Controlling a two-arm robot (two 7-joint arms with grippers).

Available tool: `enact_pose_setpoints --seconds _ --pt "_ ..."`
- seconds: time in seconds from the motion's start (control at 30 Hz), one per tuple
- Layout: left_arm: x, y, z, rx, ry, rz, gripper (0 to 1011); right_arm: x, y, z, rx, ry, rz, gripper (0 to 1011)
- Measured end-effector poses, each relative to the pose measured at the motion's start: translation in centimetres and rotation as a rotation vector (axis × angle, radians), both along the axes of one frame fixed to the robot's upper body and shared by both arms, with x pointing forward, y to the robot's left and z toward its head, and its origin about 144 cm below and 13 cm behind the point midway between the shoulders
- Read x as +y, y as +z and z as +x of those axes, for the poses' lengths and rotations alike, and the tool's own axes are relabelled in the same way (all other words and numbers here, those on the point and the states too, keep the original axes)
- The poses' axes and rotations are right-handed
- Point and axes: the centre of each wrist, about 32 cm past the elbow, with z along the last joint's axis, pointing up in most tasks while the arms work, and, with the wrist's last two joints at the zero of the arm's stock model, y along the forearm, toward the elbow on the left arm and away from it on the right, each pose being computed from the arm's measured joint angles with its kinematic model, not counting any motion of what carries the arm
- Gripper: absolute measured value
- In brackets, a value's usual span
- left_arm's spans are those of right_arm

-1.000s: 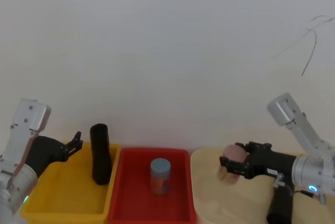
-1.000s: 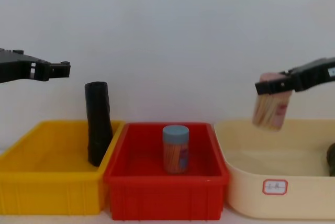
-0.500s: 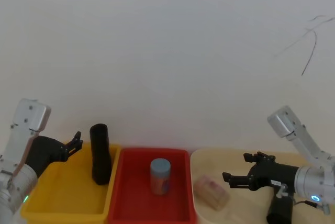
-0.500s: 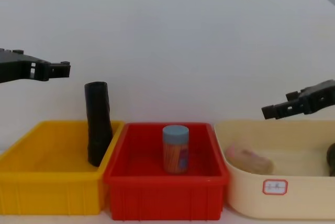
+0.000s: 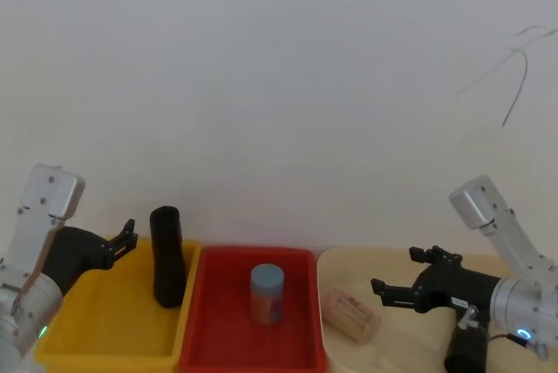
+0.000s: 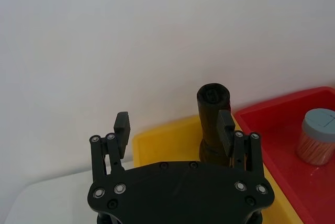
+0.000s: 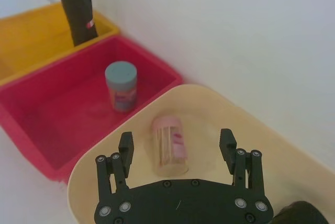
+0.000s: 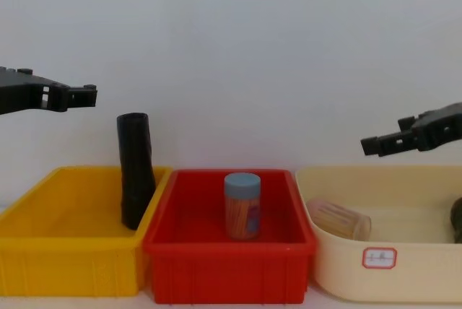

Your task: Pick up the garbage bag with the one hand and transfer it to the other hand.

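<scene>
I am not holding the garbage bag (image 5: 166, 255) yet; both left gripper (image 6: 174, 125) and right gripper (image 7: 177, 144) are hanging open

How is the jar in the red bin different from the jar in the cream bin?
The blue-lidded jar stands upright in the red bin; the pink-lidded jar lies on its side in the cream bin. One lid is grey-blue, the other pale pink. The blue-lidded jar stands alone; the pink-lidded one lies below the open right end effector. Both are clear and hold thin sticks.
</scene>
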Motion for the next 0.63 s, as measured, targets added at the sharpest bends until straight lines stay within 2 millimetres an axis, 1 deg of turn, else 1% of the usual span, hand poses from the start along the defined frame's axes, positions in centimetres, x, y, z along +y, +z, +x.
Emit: enact_pose_setpoints --seconds 0.23,0.63 --pt "0.0 0.0 0.0 0.0 0.0 0.0 1003 1.0 0.1 -1.6 -0.077 -0.044 0.023 1000" --pt "0.0 0.0 0.0 0.0 0.0 0.0 1004 3.5 0.5 -5.4 -0.251 -0.136 0.073 1000"
